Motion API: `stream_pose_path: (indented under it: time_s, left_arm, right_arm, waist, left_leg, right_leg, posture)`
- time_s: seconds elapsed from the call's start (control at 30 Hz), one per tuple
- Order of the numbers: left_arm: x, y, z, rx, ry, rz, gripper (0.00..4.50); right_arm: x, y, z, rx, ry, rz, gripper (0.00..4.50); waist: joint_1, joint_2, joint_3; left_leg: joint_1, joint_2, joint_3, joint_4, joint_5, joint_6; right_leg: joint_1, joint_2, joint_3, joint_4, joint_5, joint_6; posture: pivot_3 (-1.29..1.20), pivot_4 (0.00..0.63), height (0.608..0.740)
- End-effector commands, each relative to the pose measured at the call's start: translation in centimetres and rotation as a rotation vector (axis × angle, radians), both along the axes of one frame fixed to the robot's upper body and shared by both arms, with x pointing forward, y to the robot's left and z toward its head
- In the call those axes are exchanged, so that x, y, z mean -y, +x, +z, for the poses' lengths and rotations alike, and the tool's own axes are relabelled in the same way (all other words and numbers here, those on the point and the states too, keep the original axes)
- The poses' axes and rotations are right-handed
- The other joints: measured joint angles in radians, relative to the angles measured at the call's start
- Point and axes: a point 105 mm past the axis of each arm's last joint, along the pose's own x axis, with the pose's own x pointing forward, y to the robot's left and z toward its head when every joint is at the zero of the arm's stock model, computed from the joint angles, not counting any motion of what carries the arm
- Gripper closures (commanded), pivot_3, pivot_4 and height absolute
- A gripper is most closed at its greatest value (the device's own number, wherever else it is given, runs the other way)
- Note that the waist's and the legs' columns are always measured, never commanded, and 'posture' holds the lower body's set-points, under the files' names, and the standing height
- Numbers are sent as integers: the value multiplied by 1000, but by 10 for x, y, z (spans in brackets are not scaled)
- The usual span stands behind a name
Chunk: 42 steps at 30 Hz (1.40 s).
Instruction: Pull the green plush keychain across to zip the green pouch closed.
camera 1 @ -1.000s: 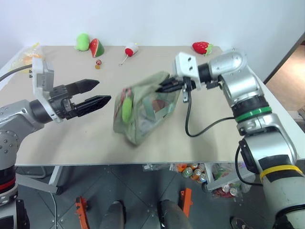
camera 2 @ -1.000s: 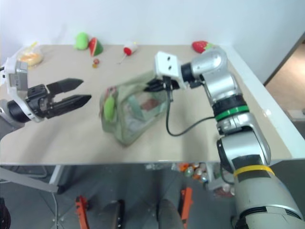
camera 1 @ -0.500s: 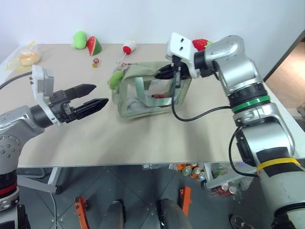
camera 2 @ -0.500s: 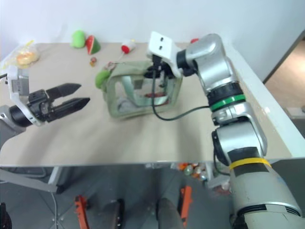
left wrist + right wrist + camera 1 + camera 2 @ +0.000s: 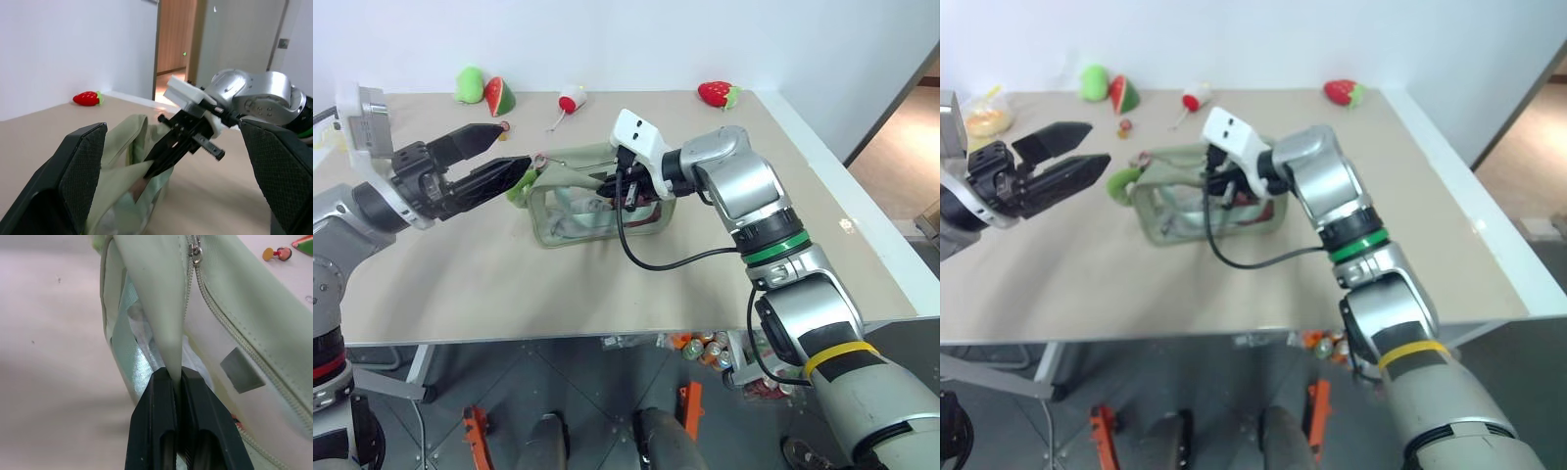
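Since a second ago the green pouch (image 5: pixel 597 196) has swung from a tilted, lifted hang back to sitting upright on the tabletop (image 5: pixel 607 284), and my left pincer (image 5: pixel 504 157) has come in beside its end.

Left eye view: pouch is boxy, soft sage fabric with clear plastic side windows. Right pincer (image 5: pixel 607 181) is pressed together, pinching the pouch's fabric rim. Left pincer stands spread, black tapered fingers (image 5: pixel 470 140) just beside the green plush keychain (image 5: pixel 519 186), a fuzzy lime blob hanging at the pouch's left end on a pinkish ring. I can't tell whether they touch. Plush strawberry (image 5: pixel 717 93) and watermelon slice (image 5: pixel 497 95) lie well apart at the far edge.

Left wrist view: two broad fingers (image 5: pixel 78 171) with cross-hatched pads frame the pouch's limp fabric and the right pincer (image 5: pixel 151 169) gripping it.

Right wrist view: smooth black fingers (image 5: pixel 159 426) clamp the fabric edge of the pouch's opening; zipper teeth (image 5: pixel 230 318) run alongside.
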Motion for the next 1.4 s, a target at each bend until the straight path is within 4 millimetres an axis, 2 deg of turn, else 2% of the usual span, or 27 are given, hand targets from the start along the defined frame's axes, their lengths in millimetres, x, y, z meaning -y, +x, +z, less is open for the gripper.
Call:
stream_pose_path:
  time_s: [0.03, 0.37, 0.63, 0.67, 0.8, 0.87, 1.0, 1.17, 1.27, 1.4]
  left_arm:
    - [-4, -5, 16, 51, -17, 11, 0]
    - [-4, 3, 2, -5, -41, 10, 0]
    - [-7, 4, 5, -1, -51, 16, 0]
    - [-8, 4, 7, 4, -53, 19, 0]
    - [-10, 3, 12, 14, -59, 25, 0]
    - [-10, 4, 13, 13, -61, 23, 0]
    - [-9, 6, 12, 7, -59, 19, 0]
    - [-11, 9, 12, -1, -70, 21, 0]
    - [-16, 11, 13, -5, -93, 36, 0]
    - [-24, 13, 11, -16, -114, 55, 0]
  right_arm:
    - [-14, -4, 30, 14, 92, 25, 4460]
    - [-18, 0, 43, 22, 112, 10, 4460]
    - [-26, -5, 32, -36, 139, 25, 4460]
    - [-27, -5, 30, -46, 151, 30, 3787]
    - [-27, -5, 27, -78, 174, 24, 2495]
    - [-24, -2, 37, -98, 233, 19, 1775]
    - [-7, 0, 70, -95, 353, 28, 1775]
    - [24, -10, 97, -31, 405, 97, 1775]
    - [48, -12, 93, 15, 374, 97, 1775]
    - [84, -9, 69, 29, 316, 26, 1775]
  waist:
    - [-10, 0, 0]
    - [-12, 0, 0]
    - [-12, 0, 0]
    - [-12, 0, 0]
    - [-11, 0, 0]
    - [-10, 0, 0]
    - [-9, 0, 0]
    - [-7, -1, 0]
    - [-7, -1, 0]
    - [-7, -1, 0]
  left_leg:
    - [0, 0, 0, 0, 0, 0]
    - [-1, 1, 0, 0, 0, 0]
    - [-1, 1, 0, 0, 0, 0]
    - [-1, 1, 0, 0, 0, 0]
    - [-1, 1, 0, -1, 0, 0]
    - [-2, 1, 0, 0, 0, 0]
    - [-2, 1, 0, 0, 0, 0]
    - [-2, 1, 0, -1, 0, 0]
    - [-2, 1, 0, -1, 0, 0]
    - [-2, 1, 0, -1, 0, 0]
  right_leg:
    - [0, 0, 0, 0, 0, 0]
    - [-2, 1, 1, 1, 0, 0]
    - [-2, 2, 1, 1, 0, 0]
    - [-2, 2, 1, 1, 0, 0]
    - [-2, 2, 1, 1, 0, 0]
    - [-2, 2, 1, 1, 0, 0]
    - [-2, 2, 1, 1, 0, 0]
    - [-2, 2, 1, 0, 0, 0]
    - [-2, 2, 1, 0, -1, 0]
    - [-2, 2, 2, 0, -1, 0]
  posture:
    - [0, 150, 739]
    - [0, 150, 739]
    - [0, 150, 739]
    - [0, 150, 739]
    - [0, 150, 739]
    - [0, 150, 739]
    - [0, 150, 739]
    - [0, 150, 739]
    - [0, 150, 739]
    - [0, 150, 739]
